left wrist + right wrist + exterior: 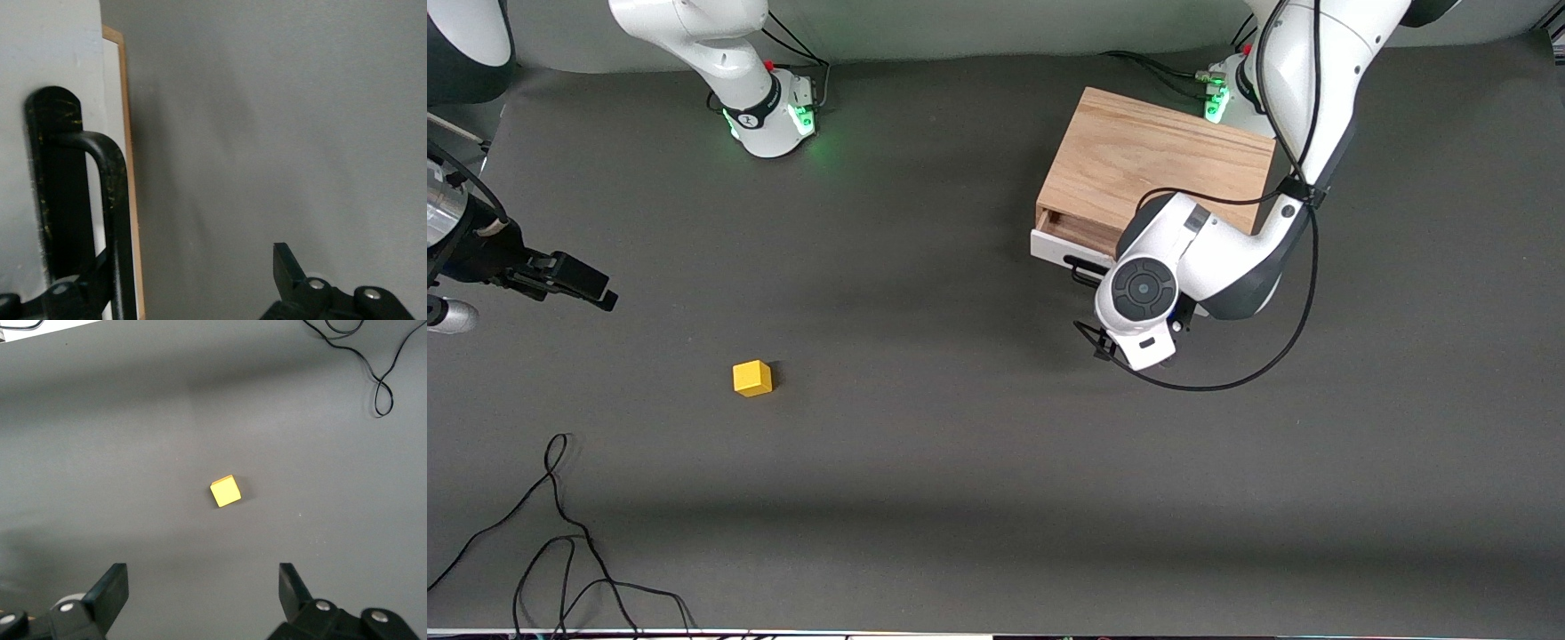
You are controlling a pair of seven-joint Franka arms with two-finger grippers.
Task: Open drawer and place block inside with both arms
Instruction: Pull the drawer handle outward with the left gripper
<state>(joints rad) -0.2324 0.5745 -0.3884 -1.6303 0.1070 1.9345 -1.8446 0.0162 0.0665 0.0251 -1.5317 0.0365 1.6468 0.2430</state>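
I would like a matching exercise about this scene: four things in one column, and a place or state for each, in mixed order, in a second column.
Things:
1. block
2. drawer
3. right gripper
4. left gripper

Places or states:
A. at the black handle of the white front panel
B. pulled out only a little from the wooden box
C. open, up in the air over bare mat, with the yellow cube in its camera's view
D. lying alone on the mat, toward the right arm's end of the table

Pairs: 1-D, 2-B, 3-C, 4-A
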